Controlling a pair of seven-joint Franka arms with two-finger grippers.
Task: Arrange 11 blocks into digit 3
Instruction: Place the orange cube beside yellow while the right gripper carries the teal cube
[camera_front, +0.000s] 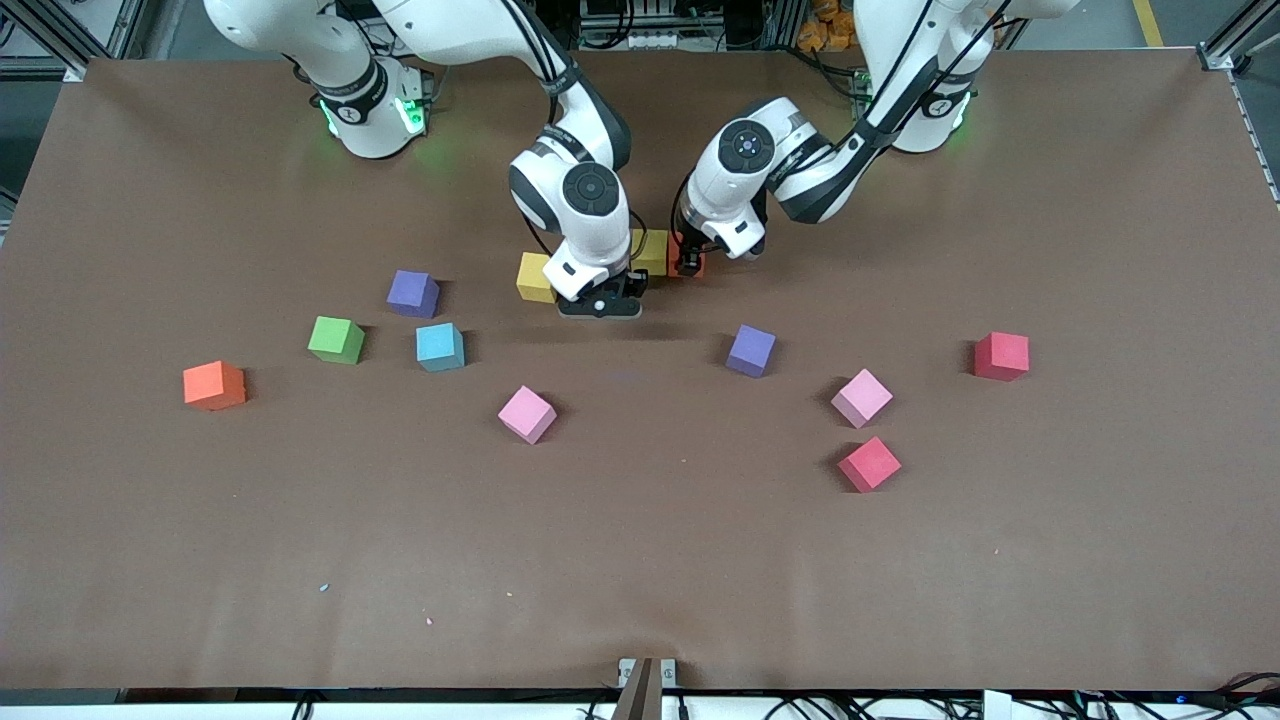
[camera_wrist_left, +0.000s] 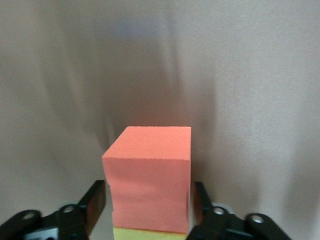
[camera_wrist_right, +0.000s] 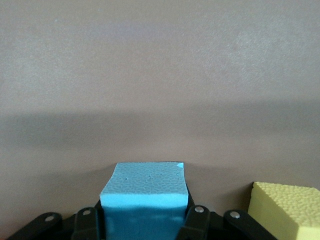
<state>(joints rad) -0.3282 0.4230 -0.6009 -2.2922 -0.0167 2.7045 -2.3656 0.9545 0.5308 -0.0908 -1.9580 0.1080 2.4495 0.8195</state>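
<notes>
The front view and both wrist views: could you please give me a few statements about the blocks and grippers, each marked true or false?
1. The right gripper is shut on a blue block. True.
2. The left gripper clamps a green cube. False: its fingers stand open on either side of a salmon block, which it does not grip.
3. The green cube lies on the table with no gripper at it. True.
4. Two pink blocks are stacked. False: the first pink block and the second pink block lie apart on the table.
</notes>
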